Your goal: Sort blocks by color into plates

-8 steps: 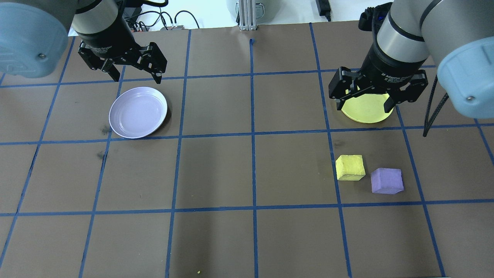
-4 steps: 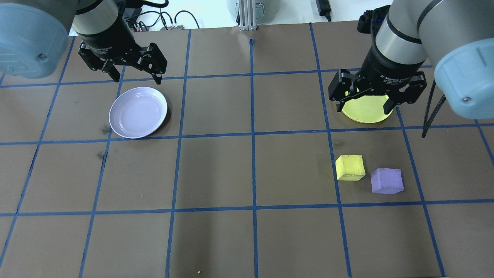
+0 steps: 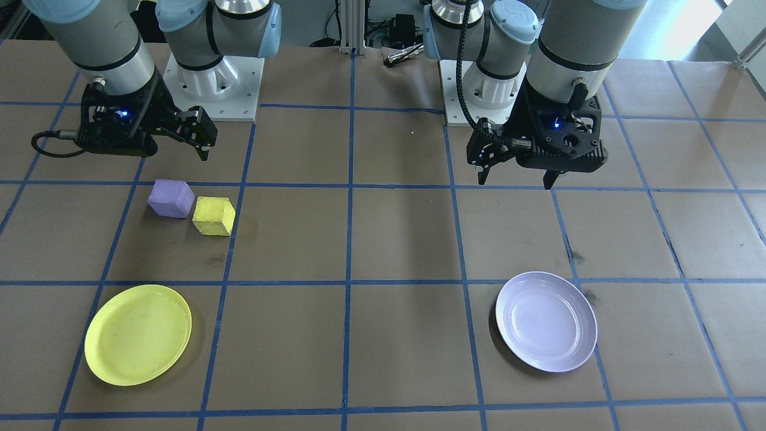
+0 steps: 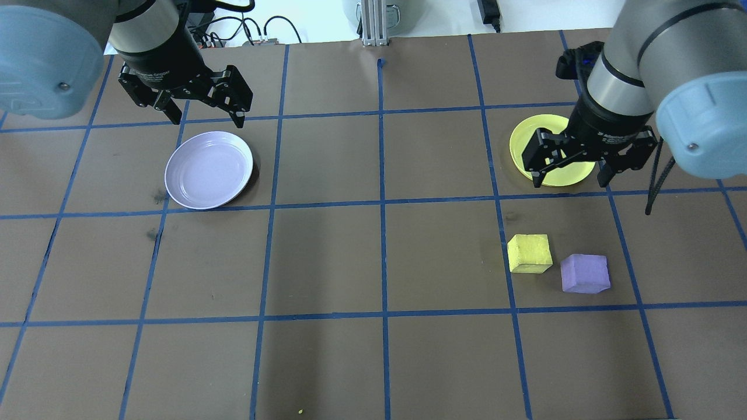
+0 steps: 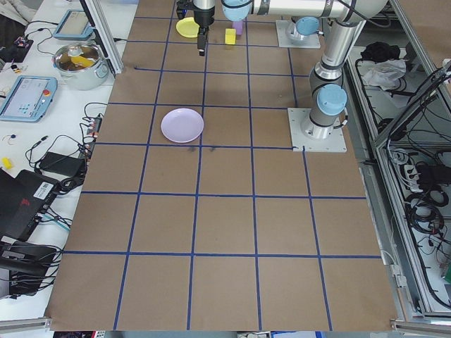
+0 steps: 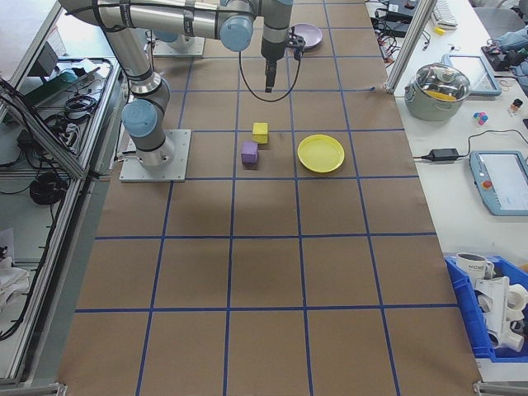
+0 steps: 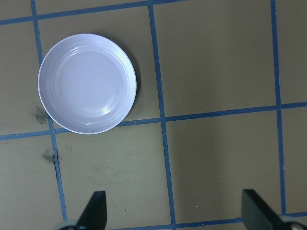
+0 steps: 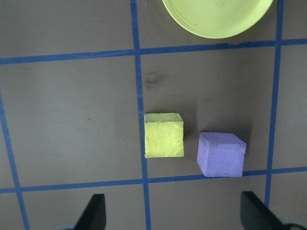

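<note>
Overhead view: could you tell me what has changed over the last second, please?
The right gripper has moved down and slightly rightward, uncovering more of the yellow plate; it is open and empty, nearer the blocks. The left gripper stayed open by the lavender plate. The yellow block, purple block and both plates have not moved.

White lettering was printed on the black body of the left claw point(image 4: 204, 116) and of the right claw point(image 4: 572, 178) in the overhead view, but it was too small and blurred to read. No other text, number or sign was legible.
</note>
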Tool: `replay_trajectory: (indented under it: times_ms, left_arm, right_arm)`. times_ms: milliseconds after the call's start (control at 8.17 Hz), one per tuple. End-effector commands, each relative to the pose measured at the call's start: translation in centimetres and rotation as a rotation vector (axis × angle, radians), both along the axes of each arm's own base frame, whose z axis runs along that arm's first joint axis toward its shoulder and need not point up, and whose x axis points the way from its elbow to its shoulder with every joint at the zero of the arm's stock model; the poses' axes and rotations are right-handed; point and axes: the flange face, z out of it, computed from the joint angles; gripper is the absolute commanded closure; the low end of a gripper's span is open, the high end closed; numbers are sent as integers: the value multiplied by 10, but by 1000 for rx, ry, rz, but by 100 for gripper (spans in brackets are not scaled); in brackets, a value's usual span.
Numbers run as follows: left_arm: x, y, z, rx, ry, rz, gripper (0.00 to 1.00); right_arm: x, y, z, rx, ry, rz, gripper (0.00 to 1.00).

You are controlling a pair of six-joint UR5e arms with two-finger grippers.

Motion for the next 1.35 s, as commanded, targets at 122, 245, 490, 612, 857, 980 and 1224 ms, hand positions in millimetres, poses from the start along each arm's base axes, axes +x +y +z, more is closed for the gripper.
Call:
replay_trajectory:
  times_ms: [122, 245, 490, 612, 857, 980, 1224]
  left_arm:
    - [0, 0, -2, 3, 0, 0, 0]
    - [0, 0, -2, 3, 0, 0, 0]
    - [0, 0, -1, 2, 0, 0, 0]
    - [0, 0, -2, 3, 0, 0, 0]
    - [0, -1, -3, 6, -2, 0, 0]
    - [0, -1, -3, 6, -2, 0, 0]
    - [0, -2, -4, 6, -2, 0, 0]
  right_arm:
    - [-64, 17, -103, 33, 60, -90, 0]
    - [-68, 29, -129, 50, 79, -96, 1]
    - [-60, 40, -144, 62, 25, -121, 1]
    - [-58, 38, -145, 51, 1, -123, 1]
    - [-50, 26, -161, 18, -45, 1, 1]
    - [-49, 17, -171, -4, -46, 9, 2]
    - [-24, 12, -189, 12, -51, 78, 2]
